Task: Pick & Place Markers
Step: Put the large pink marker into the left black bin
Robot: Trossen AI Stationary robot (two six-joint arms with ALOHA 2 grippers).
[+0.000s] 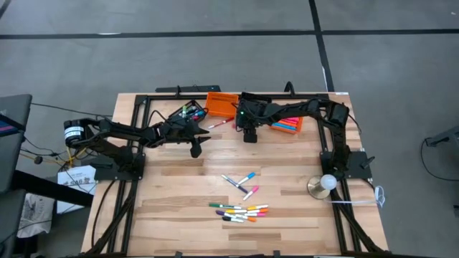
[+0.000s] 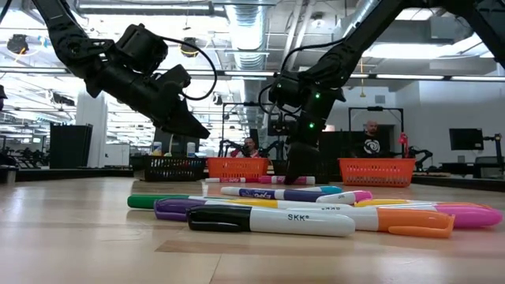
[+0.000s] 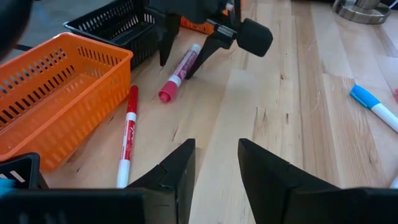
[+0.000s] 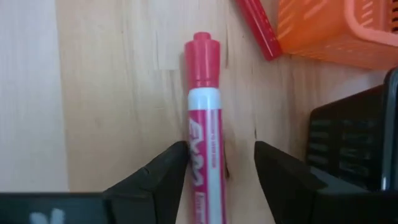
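The room [image 2: 442, 87] behind the counter is a large workshop hall with exposed ceiling ducts, bright strip lights, screens and other rigs, and two people sit far back. Seen from above, the floor [image 1: 215, 43] is grey with dark lines crossing it.

The counter [image 1: 287, 215] is pale wooden planking with a black frame along its edges. At its far edge stand a black bin [image 1: 185, 112] holding several markers, an orange bin [image 1: 221, 104] beside it, and a second orange bin [image 1: 288, 126] further right with more markers inside. A round metal base with a white ball [image 1: 324, 185] sits near the right arm's mount.

The left jaws [image 1: 196, 148] hang above the counter, just in front of the black bin, standing moderately apart with nothing between them. The right jaws [image 4: 221, 165] point down between the two orange bins, spread wide on either side of a pink marker [image 4: 205, 137] that lies flat on the wood; whether the fingers touch it cannot be told.

A red marker [image 3: 127, 134] lies beside the orange bin. A cluster of markers [image 1: 240, 212] lies in the front middle of the counter, with a few more markers [image 1: 241, 183] loosely crossed just behind them.
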